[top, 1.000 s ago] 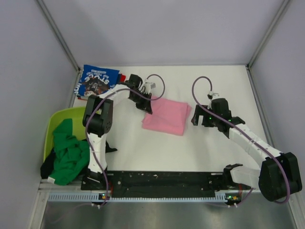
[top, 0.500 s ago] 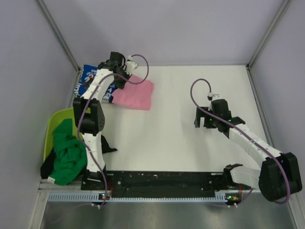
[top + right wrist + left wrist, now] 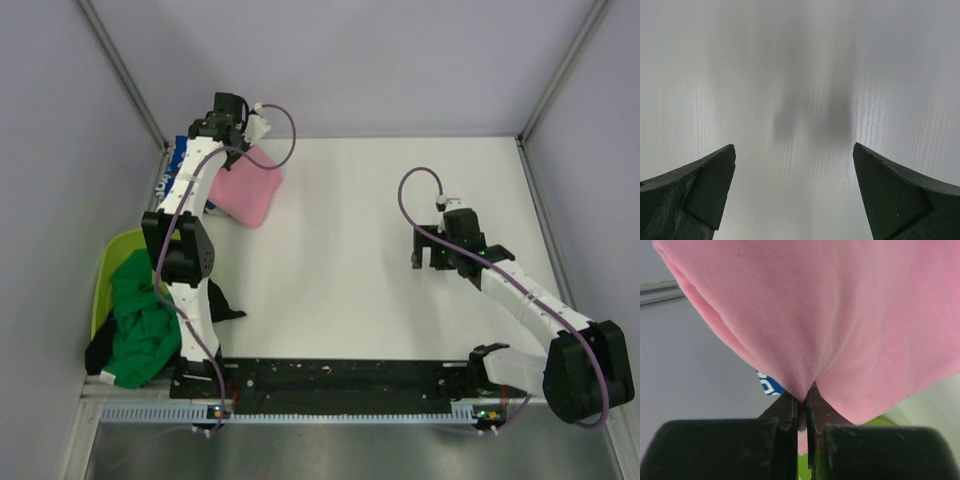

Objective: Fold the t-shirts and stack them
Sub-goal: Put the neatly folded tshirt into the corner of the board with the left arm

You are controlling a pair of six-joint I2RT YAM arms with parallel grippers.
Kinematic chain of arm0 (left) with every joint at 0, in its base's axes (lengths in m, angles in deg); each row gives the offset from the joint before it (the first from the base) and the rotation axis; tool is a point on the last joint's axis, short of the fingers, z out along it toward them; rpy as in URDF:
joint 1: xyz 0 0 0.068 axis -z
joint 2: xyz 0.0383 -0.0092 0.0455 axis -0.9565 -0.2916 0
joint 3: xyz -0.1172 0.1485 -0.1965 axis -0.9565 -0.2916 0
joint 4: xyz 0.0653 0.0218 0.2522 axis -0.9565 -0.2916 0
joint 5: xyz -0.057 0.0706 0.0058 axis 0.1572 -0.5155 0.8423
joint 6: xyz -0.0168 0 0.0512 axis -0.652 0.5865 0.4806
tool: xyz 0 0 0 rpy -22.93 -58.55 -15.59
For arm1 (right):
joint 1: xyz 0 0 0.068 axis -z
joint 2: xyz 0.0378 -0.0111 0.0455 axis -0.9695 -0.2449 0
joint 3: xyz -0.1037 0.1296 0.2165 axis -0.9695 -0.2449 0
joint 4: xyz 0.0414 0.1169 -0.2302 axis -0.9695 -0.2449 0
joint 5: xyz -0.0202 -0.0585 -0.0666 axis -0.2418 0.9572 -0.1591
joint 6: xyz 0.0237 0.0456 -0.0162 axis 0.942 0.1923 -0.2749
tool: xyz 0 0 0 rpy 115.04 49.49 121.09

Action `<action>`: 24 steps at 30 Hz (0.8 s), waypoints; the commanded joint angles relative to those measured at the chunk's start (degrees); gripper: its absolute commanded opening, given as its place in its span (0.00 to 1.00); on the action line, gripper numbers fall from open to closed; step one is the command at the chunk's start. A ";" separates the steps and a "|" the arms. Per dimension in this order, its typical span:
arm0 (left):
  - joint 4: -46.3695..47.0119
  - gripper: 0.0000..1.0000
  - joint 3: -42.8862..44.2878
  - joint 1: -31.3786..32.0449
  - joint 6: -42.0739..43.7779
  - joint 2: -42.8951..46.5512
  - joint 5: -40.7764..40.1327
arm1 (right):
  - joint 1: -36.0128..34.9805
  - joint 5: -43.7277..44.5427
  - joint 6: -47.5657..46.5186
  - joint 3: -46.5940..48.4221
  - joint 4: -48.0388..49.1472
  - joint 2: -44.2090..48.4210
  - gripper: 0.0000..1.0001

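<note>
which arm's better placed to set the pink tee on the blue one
Left. Left fingers are shut on the pink tee, right by the blue tee. Right fingers are open, empty, across the table.

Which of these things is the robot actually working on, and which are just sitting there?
Part of the job:
- pink t-shirt, pinched in the left gripper
- blue printed t-shirt
- right gripper, open and empty

Just there:
- green t-shirt
- black t-shirt
- lime-green tub, under the green t-shirt
</note>
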 commanded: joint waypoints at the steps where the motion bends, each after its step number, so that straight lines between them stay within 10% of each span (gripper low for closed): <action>1: 0.83 0.00 5.14 -2.73 3.68 4.33 -4.66 | 0.40 1.74 -1.19 2.37 0.38 2.14 0.99; 24: 2.51 0.00 9.27 -18.03 -5.72 -4.72 7.38 | 0.40 3.33 -1.89 2.29 0.21 1.88 0.99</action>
